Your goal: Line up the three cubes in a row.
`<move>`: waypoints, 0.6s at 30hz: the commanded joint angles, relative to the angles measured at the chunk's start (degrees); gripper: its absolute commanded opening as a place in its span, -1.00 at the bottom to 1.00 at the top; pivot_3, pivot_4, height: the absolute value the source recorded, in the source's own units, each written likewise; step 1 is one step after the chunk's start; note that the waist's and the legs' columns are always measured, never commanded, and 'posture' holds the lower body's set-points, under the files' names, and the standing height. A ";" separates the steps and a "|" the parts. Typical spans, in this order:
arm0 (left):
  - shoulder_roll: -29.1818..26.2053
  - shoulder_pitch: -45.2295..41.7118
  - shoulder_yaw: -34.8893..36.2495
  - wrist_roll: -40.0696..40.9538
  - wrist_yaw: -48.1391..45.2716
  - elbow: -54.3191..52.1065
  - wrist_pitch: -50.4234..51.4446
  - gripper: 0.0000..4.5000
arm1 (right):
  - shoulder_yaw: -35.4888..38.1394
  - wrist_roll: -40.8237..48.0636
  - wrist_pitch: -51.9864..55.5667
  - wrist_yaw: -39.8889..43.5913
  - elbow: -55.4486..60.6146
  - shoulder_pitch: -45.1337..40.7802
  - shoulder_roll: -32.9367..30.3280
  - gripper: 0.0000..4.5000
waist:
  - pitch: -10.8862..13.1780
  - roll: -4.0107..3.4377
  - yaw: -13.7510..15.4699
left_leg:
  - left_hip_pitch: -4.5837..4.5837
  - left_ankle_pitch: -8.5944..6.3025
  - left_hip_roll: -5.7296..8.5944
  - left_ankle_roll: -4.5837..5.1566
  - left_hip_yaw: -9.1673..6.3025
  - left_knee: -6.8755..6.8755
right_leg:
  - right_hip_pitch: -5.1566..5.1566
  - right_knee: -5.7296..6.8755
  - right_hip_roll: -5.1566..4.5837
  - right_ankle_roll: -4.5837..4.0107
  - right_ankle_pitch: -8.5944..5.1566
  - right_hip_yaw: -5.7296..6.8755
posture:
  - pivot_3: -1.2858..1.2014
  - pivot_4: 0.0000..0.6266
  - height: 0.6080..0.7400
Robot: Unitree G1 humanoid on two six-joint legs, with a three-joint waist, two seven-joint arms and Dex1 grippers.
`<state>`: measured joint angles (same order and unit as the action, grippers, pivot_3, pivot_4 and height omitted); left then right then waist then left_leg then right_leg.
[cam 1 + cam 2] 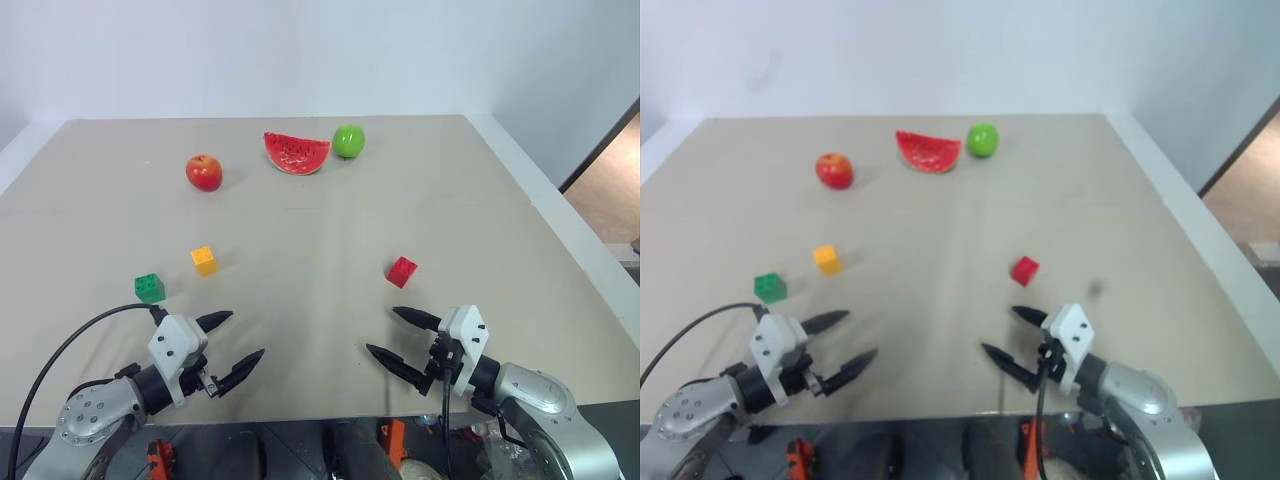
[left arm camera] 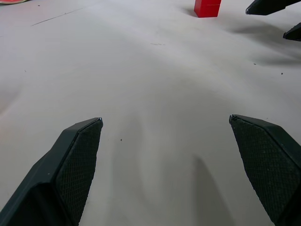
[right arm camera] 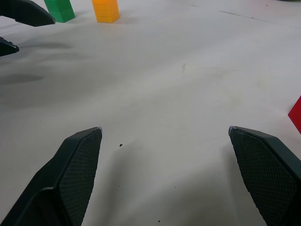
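Left eye view: 2 empty grippers, left [image 1: 238, 344] and right [image 1: 388, 333], jaws spread, hover near the green cube [image 1: 149, 288], yellow-orange cube [image 1: 204, 261] and red cube [image 1: 402, 271].

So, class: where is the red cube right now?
The red cube sits alone on the table's right side, just beyond the open right gripper, far from the green and yellow-orange cubes.

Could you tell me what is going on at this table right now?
The robot is meant to line up three cubes, but none is held yet. Both the left claw and right claw hover open over the table's near edge. The green cube and yellow-orange cube sit close together on the left; the red cube sits apart on the right.
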<state>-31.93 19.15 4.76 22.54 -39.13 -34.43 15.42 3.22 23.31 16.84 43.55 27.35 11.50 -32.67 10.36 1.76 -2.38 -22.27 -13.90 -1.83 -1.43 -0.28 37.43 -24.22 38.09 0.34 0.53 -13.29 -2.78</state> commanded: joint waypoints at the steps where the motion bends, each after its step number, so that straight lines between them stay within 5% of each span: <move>1: -0.62 -0.01 1.83 0.63 -1.72 -0.30 -2.76 0.99 | 2.22 0.85 -1.15 0.31 1.41 -0.75 -0.65 1.00 | 0.00 0.00 -0.01 | 0.00 0.00 0.00 0.00 0.00 0.00 | 0.00 0.00 0.00 0.00 0.00 0.00 | 0.03 -0.52 1.00; 18: -2.45 -3.93 9.93 5.95 -10.98 9.75 -9.98 0.99 | 7.90 4.90 3.36 0.82 1.29 -3.82 -5.05 1.00 | -0.01 0.02 -0.01 | -0.01 0.00 -0.01 0.00 0.00 0.01 | 0.00 0.01 0.10 -0.01 0.02 -0.09 | 0.03 -0.52 1.00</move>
<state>-33.88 15.70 13.10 27.70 -49.49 -24.74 6.99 9.42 27.31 20.36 43.75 26.79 8.17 -37.01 10.35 1.78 -2.39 -22.28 -13.90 -1.84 -1.43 -0.28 37.44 -24.22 38.10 0.45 0.52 -13.27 -2.87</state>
